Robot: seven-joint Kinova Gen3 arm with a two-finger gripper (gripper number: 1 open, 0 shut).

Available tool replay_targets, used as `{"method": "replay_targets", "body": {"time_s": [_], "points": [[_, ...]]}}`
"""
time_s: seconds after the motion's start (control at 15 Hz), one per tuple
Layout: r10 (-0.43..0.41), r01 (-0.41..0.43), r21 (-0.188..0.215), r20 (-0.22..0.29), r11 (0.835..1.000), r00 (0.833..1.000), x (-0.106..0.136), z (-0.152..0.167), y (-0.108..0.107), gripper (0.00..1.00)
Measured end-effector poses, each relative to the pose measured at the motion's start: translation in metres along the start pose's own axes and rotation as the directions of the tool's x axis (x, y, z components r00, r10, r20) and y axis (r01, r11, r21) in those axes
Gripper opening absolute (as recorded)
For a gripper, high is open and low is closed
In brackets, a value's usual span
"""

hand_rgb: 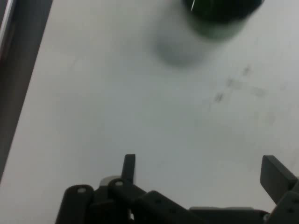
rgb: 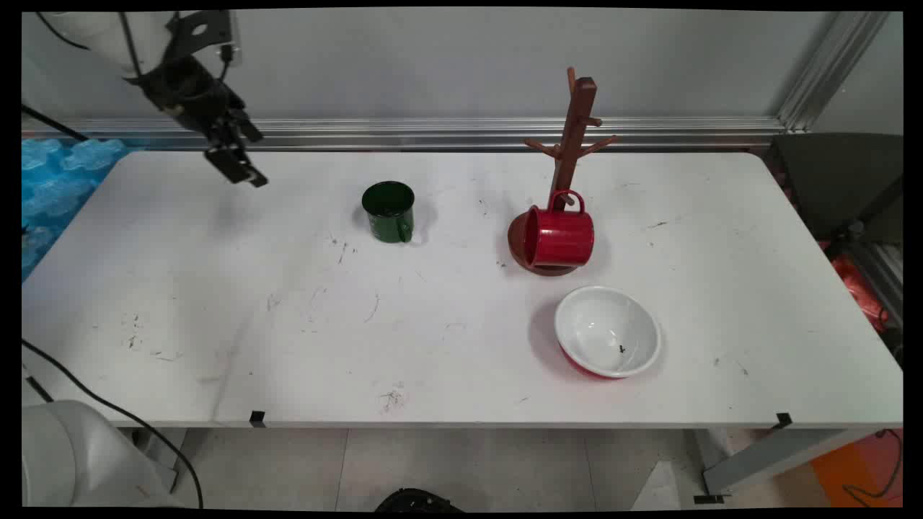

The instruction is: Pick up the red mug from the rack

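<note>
The tool [rgb: 241, 160], fingers spread and holding nothing, is hanging well left of the green mug [rgb: 389, 210], which a low sideways pass could be toppling.

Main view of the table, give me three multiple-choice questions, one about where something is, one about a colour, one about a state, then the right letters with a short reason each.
1. Where is the red mug?
A. Hanging from a low peg of the wooden mug tree
B. Inside the bowl
C. Hanging from a top peg

2. What colour is the inside of the bowl?
A. Green
B. White
C. Black

3. How is the gripper?
A. Shut on the green mug
B. Open, holding nothing
C. Shut on the bowl

Answers:
1 A, the red mug hangs by its handle from a low peg on the tree's post.
2 B, the bowl is white inside with a red outside.
3 B, the hand view shows the two fingers wide apart above bare table, with the green mug off ahead.
</note>
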Motion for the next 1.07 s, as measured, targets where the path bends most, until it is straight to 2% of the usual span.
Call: {"method": "replay_targets", "body": {"time_s": [0.27, 0.4, 0.53, 0.8, 1.07], "points": [[-0.029, 0.025, -0.046, -0.075, 0.999, 0.997, 0.036, 0.008, 0.010, 1.00], [-0.056, 0.044, -0.088, -0.131, 0.995, 0.990, 0.062, 0.013, 0.018, 1.00], [-0.078, 0.059, -0.116, -0.168, 0.992, 0.983, 0.077, 0.016, 0.025, 1.00], [-0.121, 0.078, -0.182, -0.239, 0.980, 0.963, 0.107, 0.024, 0.039, 1.00], [-0.175, 0.092, -0.266, -0.306, 0.959, 0.936, 0.130, 0.035, 0.059, 1.00]]}}
